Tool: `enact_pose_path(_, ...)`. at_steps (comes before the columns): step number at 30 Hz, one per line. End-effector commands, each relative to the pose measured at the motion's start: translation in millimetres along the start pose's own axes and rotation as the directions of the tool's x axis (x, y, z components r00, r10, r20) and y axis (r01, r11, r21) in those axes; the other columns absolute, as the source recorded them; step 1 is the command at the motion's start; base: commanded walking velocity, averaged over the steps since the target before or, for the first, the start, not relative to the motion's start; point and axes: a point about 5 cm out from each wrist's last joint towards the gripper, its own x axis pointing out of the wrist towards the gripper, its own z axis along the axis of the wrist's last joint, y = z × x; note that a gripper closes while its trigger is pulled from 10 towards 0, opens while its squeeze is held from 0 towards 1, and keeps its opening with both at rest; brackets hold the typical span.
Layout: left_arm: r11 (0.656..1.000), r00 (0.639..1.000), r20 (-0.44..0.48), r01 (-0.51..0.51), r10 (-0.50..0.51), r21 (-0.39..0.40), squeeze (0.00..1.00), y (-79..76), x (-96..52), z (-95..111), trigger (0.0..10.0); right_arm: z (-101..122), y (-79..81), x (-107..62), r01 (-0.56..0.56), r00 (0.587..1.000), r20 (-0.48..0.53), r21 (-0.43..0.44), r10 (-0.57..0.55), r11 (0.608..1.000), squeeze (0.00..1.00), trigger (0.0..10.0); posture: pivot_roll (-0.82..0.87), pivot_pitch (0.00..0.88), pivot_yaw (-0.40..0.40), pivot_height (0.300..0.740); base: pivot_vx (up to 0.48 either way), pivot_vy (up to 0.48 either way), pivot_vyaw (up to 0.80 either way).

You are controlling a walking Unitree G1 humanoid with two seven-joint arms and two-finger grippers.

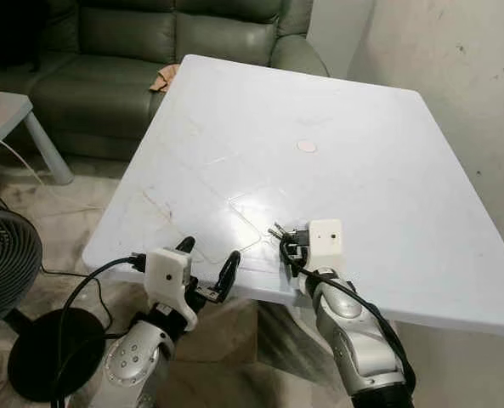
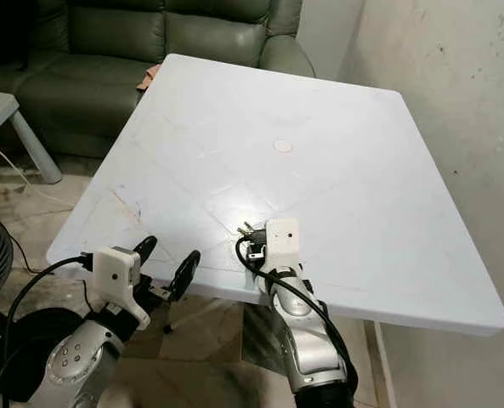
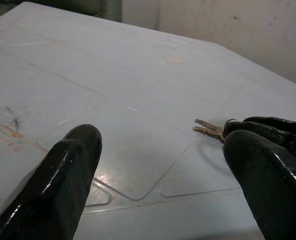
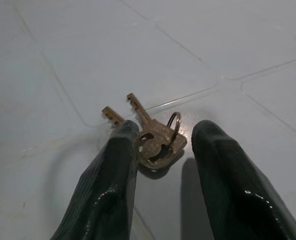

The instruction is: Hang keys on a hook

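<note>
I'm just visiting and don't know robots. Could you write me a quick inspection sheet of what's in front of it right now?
Surface: white table, scuffed, with a small round mark.
Job's things: keys on a ring, lying on the table near its front edge; hook: nothing seen.
Clutter: nothing seen on the table.
Grippers: right gripper open, fingers either side of the keys; left gripper open at the table's front edge.
Cables: black cable along the left arm.
Surroundings: green sofa, fan, pale wall.
</note>
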Motion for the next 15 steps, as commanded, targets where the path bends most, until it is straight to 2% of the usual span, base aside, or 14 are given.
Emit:
enact_pose_path(1,1.0,1.0,0.01,0.001,-0.001,0.008,0.0,-3.7,-2.1,3.9,10.0,-2.8,12.1,0.5,-0.017,1.0,-0.017,0.045,0.018,0.999,0.0,10.0,0.19,0.144,-0.116,0.74,0.0,0.0,0.0)
enact_pose_path(12,1.0,1.0,0.006,-0.013,0.013,0.007,0.0,-3.3,-5.0,4.2,10.0,-1.4,13.2,2.5,-0.008,1.0,-0.02,0.061,0.009,0.998,0.0,10.0,0.2,0.148,-0.118,0.74,0.0,0.0,0.0)
enact_pose_path(13,1.0,1.0,0.006,-0.013,0.013,0.007,0.0,-3.2,-4.8,4.5,10.0,-1.1,13.4,2.9,-0.004,1.0,-0.019,0.067,0.006,0.998,0.0,8.4,0.2,0.146,-0.116,0.74,0.0,0.0,0.0)
enact_pose_path(15,1.0,1.0,0.006,-0.012,0.012,0.008,0.0,-3.1,-3.9,4.8,10.0,-0.8,13.6,3.4,-0.003,1.0,-0.018,0.071,0.004,0.997,0.0,8.7,0.2,0.146,-0.116,0.74,0.0,0.0,0.0)
